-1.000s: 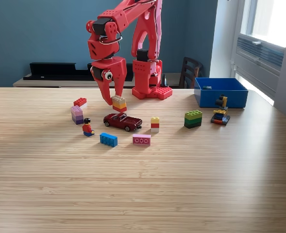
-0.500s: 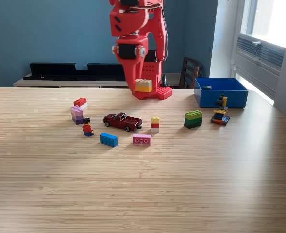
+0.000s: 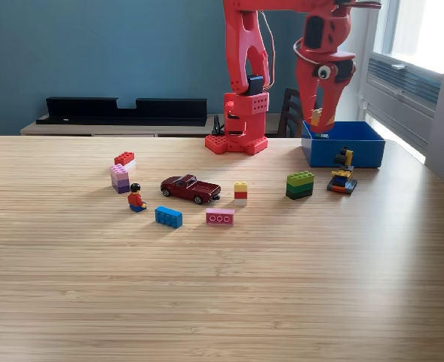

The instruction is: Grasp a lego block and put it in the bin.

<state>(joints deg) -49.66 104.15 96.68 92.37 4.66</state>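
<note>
1. Red gripper in the exterior view hangs over the near-left corner of the bin, jaws pointing down, clamped narrow on a lego block.
2. Step in hand, by my read: transport is still under way, just short of the pre-release point. Block is held above the bin's rim, not yet inside.
3. Next move calls for nudging a bit toward the exterior view's right so the block clears the left wall, then opening the jaws. Dropping from here risks clipping the rim.
4. Block: small stacked piece, tan/yellow showing between the jaws, lower part hidden by the fingers; can't tell its exact tilt.
5. Bin: shallow bright-blue box with straight walls, far right on the wooden table, something small and dark inside at the back.
6. Only one view, so depth alignment over the bin can't be confirmed.
</note>
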